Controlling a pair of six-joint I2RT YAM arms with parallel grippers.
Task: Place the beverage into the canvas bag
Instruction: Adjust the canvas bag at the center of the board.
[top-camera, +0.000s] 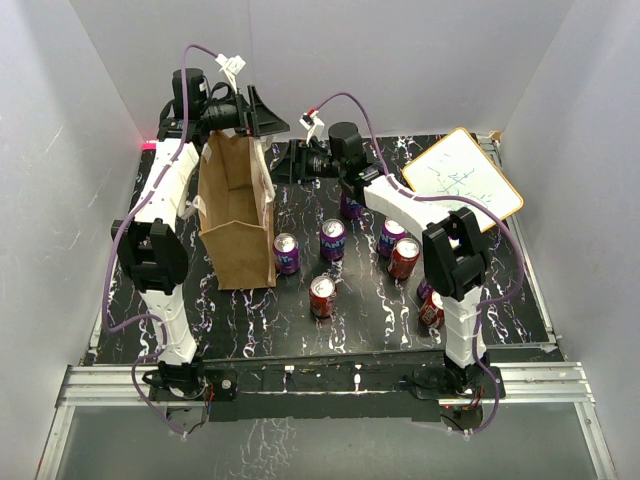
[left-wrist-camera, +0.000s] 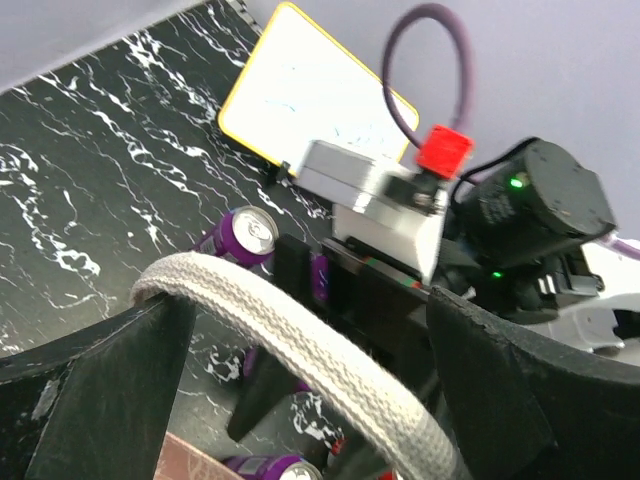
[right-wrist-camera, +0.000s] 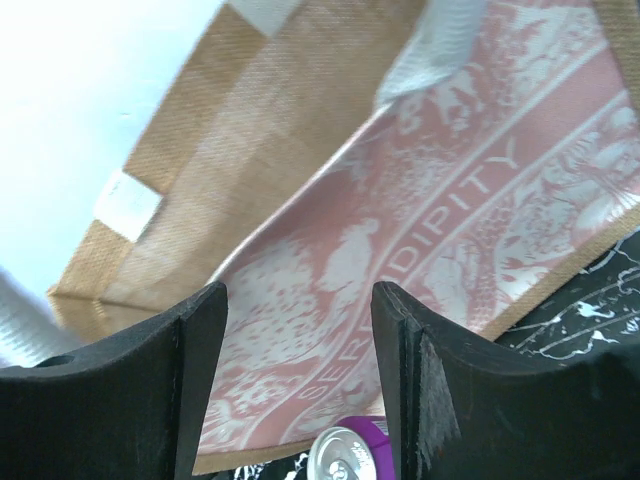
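The right gripper (right-wrist-camera: 300, 295), jaws apart and empty, faces the canvas bag (right-wrist-camera: 420, 220); an upright purple can (right-wrist-camera: 340, 458) stands bottom-centre, below them. On the left gripper (left-wrist-camera: 310, 300), jaws gape astride the handle (left-wrist-camera: 300, 342).

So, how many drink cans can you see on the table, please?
8 cans: purple by the canvas bag, purple and red mid-table, purple and red further right, purple under the right arm, red and purple near its base. Others may be hidden.

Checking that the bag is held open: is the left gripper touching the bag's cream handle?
Touching. Left wrist view: the cream handle lies across one finger of the open left gripper.
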